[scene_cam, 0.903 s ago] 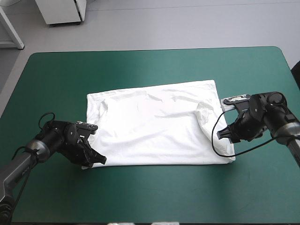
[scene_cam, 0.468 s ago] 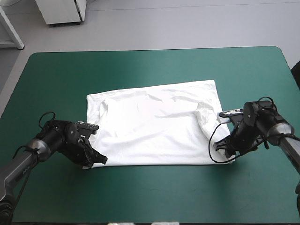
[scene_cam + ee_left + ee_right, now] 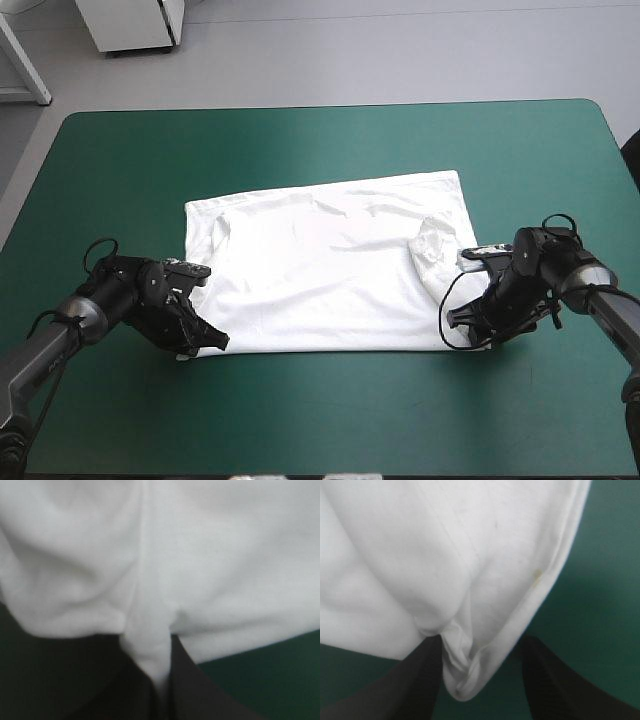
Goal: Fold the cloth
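Mostly flat T-shirt (image 3: 330,265), near-left corner hidden between left fingers (image 3: 200,695) pinching it, right fingers (image 3: 415,690) spread astride near-right corner

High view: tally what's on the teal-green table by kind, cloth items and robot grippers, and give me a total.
T-shirt, white, spread flat: 1
Grippers, black: 2 (left gripper at the near left corner, right gripper at the near right corner)
Total: 3
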Tool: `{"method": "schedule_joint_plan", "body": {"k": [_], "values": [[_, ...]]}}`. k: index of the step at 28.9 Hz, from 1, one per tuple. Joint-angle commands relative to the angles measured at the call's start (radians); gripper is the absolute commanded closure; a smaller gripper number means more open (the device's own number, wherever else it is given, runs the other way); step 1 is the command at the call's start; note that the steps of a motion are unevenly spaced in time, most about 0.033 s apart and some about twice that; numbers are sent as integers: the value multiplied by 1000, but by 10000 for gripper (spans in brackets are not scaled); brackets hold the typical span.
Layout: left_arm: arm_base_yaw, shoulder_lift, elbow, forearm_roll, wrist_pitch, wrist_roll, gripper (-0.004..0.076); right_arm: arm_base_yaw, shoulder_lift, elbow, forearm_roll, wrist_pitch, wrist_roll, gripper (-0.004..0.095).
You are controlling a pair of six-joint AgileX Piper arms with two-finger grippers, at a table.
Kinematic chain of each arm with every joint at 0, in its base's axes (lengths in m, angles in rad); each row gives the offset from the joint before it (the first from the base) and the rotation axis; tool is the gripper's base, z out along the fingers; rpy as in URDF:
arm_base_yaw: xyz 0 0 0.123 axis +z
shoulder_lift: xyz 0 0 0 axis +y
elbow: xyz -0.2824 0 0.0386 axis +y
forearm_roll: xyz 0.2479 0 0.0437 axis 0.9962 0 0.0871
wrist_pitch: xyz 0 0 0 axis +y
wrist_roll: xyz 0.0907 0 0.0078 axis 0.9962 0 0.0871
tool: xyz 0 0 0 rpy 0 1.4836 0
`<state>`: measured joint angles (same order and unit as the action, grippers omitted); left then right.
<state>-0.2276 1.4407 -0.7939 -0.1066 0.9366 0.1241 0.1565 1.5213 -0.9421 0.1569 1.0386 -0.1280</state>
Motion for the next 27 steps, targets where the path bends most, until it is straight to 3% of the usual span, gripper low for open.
{"method": "schedule_joint_plan", "body": {"k": [1,4,9,17,27], "values": [[-2,12,2,65,-79,-4,731,-8,-2,-17,84,-9,-48,447],[-2,12,2,65,-79,-4,731,-8,17,-17,103,-9,-60,581],[-2,12,-2,69,-79,-4,731,-8,20,-19,103,-13,-86,922],[-2,-46,-68,76,-12,-4,733,-8,-14,-102,34,36,-86,920],[-2,-283,-220,76,220,-24,733,-8,-122,-268,25,210,-72,920]]}}
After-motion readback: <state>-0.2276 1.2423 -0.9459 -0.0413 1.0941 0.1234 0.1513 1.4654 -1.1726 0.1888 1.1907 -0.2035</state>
